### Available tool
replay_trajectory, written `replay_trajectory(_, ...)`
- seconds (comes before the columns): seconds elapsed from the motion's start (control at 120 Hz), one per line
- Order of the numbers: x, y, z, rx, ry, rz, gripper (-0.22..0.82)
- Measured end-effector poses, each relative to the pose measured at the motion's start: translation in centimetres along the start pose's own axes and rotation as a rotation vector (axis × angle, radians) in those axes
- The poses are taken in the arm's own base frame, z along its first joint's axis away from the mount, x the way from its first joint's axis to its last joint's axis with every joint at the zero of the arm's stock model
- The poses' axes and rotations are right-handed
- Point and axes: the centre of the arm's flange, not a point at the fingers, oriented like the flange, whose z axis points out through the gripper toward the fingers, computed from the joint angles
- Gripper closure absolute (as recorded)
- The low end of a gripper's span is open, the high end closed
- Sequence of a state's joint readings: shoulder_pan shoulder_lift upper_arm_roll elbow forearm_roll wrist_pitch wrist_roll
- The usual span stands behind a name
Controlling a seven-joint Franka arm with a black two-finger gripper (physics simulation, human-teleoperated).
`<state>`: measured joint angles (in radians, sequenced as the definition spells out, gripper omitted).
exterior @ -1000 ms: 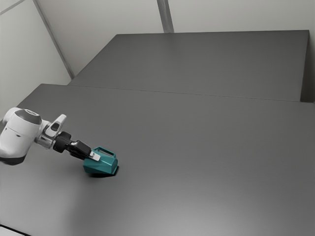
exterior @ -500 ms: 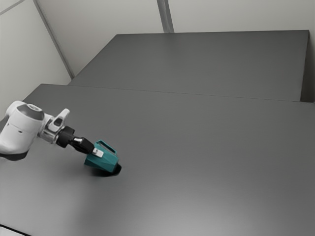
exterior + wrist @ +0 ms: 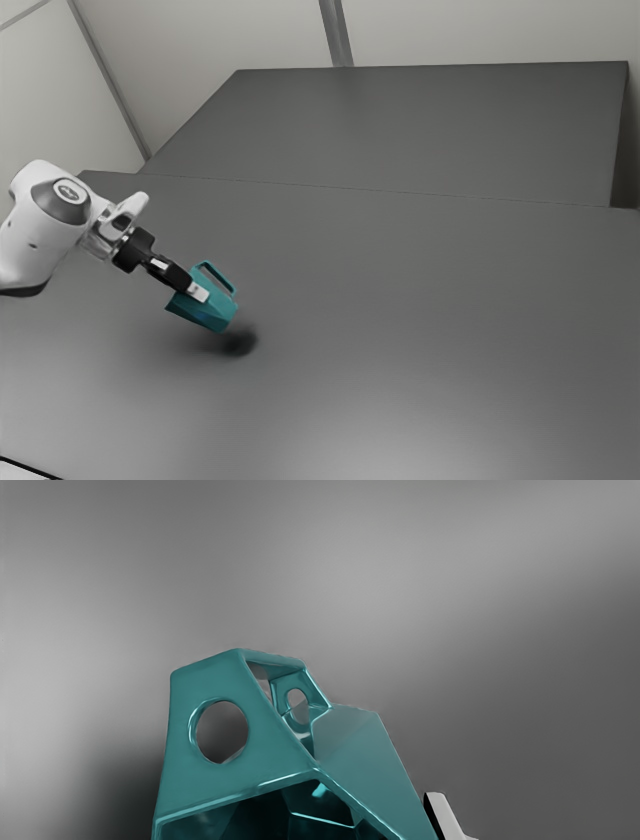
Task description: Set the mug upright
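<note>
Over the grey desk (image 3: 400, 330), toward the exterior view's left, the white arm (image 3: 45, 225) holds the teal mug (image 3: 205, 312) tilted, clear of the surface. The hand (image 3: 197, 293) grips it, one finger (image 3: 445, 815) against its side; the gap's width I cannot tell.

The grey table (image 3: 420, 340) is broad and flat; a soft dark shadow (image 3: 239, 342) lies on it.

Muted light | pale glare on table (image 3: 430, 445) | soft shadow (image 3: 240, 341) near mug (image 3: 203, 311)
</note>
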<state>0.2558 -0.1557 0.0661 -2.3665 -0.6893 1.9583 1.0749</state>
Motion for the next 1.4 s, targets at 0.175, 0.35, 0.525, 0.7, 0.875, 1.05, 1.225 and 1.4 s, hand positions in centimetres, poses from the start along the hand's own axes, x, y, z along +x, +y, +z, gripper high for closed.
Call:
replay_trajectory(0.175,0.7,0.7,0.2,0.132,-0.137,0.056,0.77)
replay_trajectory(0.35,2.3,1.5,0.9,0.27,-0.212,0.112,0.78)
replay_trajectory(0.525,3.9,2.3,1.5,0.395,-0.255,0.158,0.78)
replay_trajectory(0.7,6.0,3.9,3.6,0.438,-0.26,0.183,0.78)
replay_trajectory(0.875,7.8,4.6,3.2,0.498,-0.248,0.182,0.79)
replay_trajectory(1.05,9.0,5.9,3.7,0.558,-0.262,0.183,0.79)
replay_trajectory(1.225,9.1,7.7,5.3,0.592,-0.276,0.159,0.79)
replay_trajectory(1.4,8.5,7.8,6.4,0.622,-0.289,0.094,0.79)
